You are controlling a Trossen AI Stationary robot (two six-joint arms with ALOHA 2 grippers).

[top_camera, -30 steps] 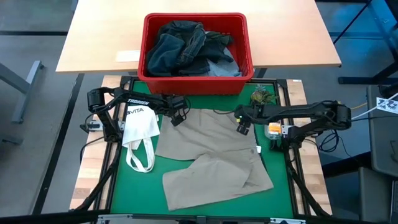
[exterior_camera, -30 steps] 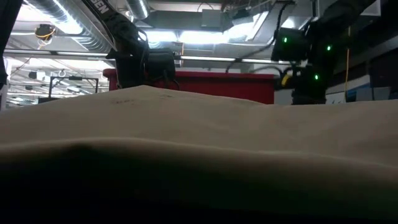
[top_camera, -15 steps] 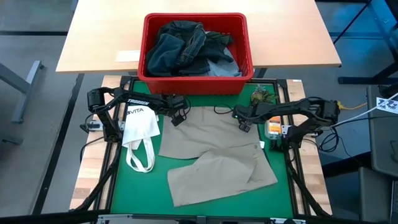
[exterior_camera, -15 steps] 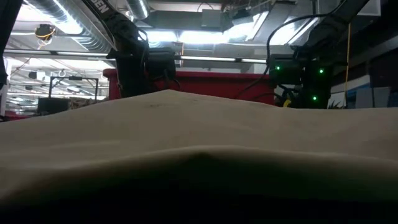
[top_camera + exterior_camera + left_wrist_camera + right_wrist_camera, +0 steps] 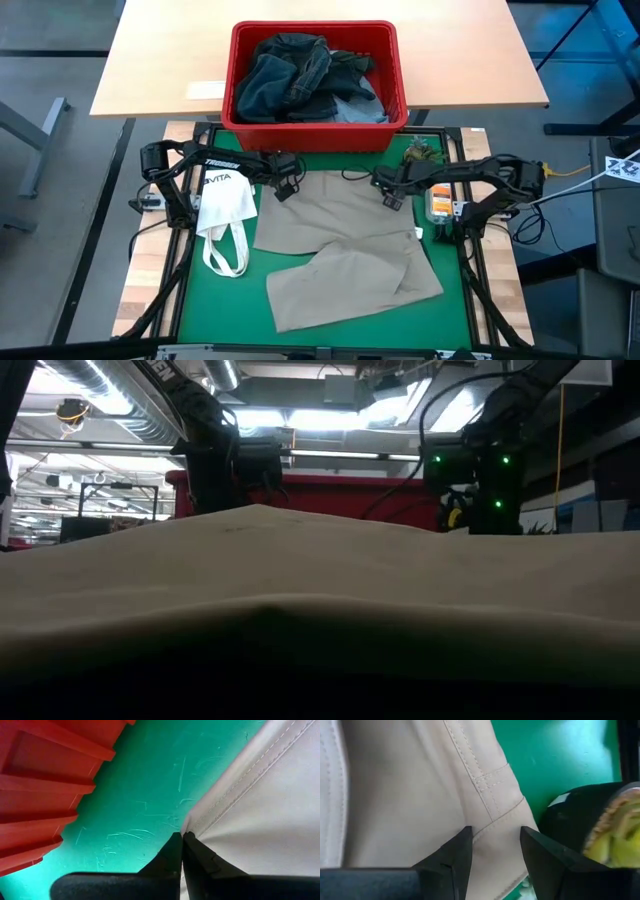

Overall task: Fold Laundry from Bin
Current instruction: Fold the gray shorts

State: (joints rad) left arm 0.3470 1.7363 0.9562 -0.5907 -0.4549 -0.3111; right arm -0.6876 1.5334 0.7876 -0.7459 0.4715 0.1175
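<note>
Beige trousers (image 5: 345, 245) lay spread on the green mat (image 5: 215, 295), centre of the high view. The waistband ran left to right along the upper edge, just below the red bin (image 5: 315, 125). The legs trailed toward the lower right of the frame.

Left gripper (image 5: 283, 190) sat at the waistband's left corner. In the left wrist view its fingertips (image 5: 181, 839) were pressed together right at the seamed edge of the fabric. Whether cloth was pinched between them could not be told.

Right gripper (image 5: 390, 200) sat at the waistband's right corner. In the right wrist view its fingers (image 5: 457, 851) stood apart, straddling the stitched hem corner and holding nothing.

Key relation: the waistband's long axis spanned the gap between the two grippers, one at each end. Judgement: the right fingers needed to close on that corner before any lift or fold.

The remaining laundry (image 5: 300, 75) was heaped in the bin at upper centre. A white tote bag (image 5: 225, 215) lay on the mat at left, apart from the trousers.
</note>
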